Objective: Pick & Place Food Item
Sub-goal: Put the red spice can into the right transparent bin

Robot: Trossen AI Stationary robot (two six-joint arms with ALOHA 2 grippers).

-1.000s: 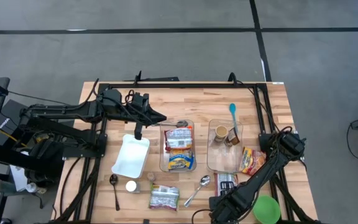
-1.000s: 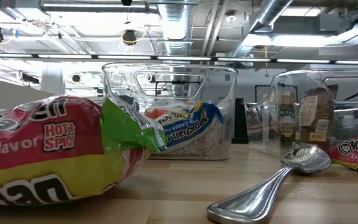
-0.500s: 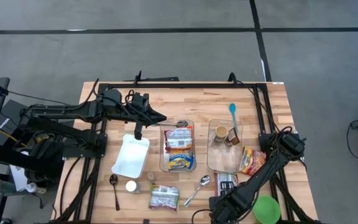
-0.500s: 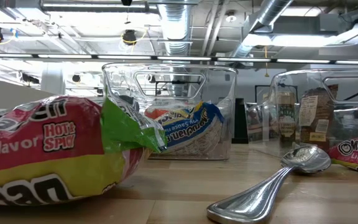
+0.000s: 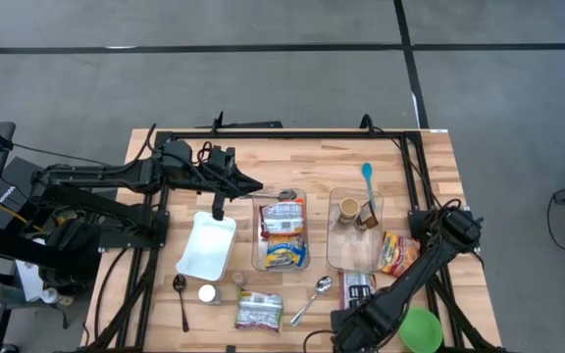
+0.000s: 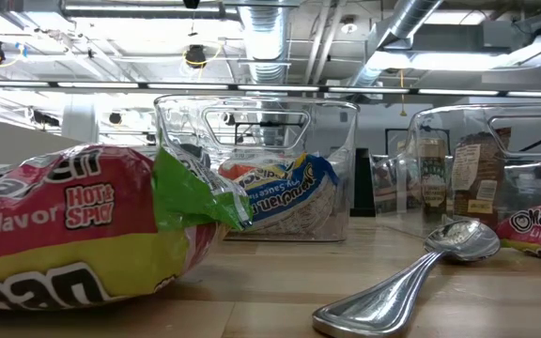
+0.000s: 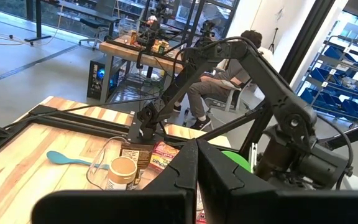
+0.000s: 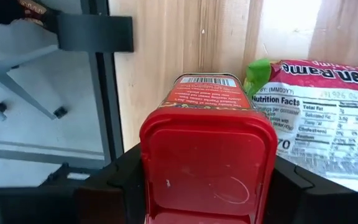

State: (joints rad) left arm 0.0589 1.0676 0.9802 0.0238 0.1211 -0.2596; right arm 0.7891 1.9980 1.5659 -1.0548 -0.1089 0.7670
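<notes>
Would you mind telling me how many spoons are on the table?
4: metal spoon at the top of the left bin, blue spoon behind the right bin, silver spoon at the front centre, dark spoon at the front left. Others may be hidden.

On the wooden tabletop (image 5: 430, 176), a white tray (image 5: 207, 245) lies just below the left claw (image 5: 253, 185). A dark spoon (image 5: 181, 294) and a small white-capped jar (image 5: 208, 293) sit past the tray, well apart from that claw. A blue spoon (image 5: 368, 178) lies far across from it. A green bowl (image 5: 421, 330) sits just beside the right claw (image 5: 344, 333), and 1 metal spoon (image 5: 312, 297) lies near it. Beyond the tabletop, a person (image 7: 229, 74) sits by another table.
</notes>
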